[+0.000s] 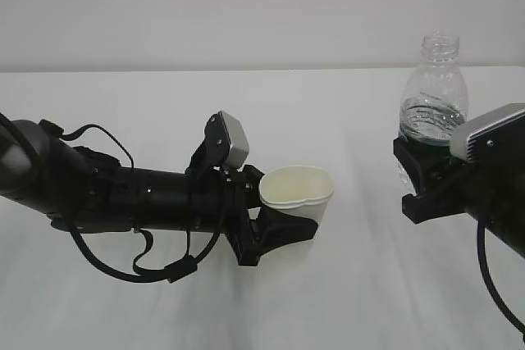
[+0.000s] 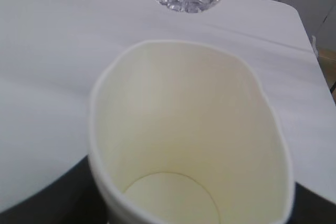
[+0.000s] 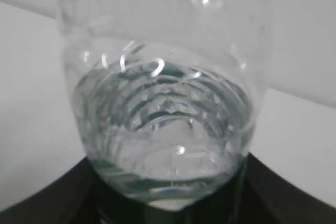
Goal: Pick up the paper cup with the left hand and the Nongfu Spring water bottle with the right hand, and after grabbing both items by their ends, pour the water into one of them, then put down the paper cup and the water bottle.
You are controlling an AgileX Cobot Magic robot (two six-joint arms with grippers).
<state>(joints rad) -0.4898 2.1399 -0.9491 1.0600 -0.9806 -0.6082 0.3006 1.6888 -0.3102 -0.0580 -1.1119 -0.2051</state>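
I have the left hand [image 1: 283, 223] clamped on the squashed paper cup [image 1: 297, 194], mouth up to receive, while the right hand [image 1: 426, 182] grips the upright Nongfu Spring water bottle [image 1: 432, 100], well apart.

No text, brand or number is showing legibly anywhere. The Nongfu Spring water bottle [image 1: 432, 92] is showing only a sliver of dark label above the jaws, with no readable marks. The paper cup [image 1: 297, 192] is showing plain white.

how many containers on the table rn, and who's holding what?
2. The paper cup, squeezed oval, sits in the left gripper mid-table. The uncapped Nongfu Spring water bottle, upright and partly full, is in the right gripper at right. None else visible.
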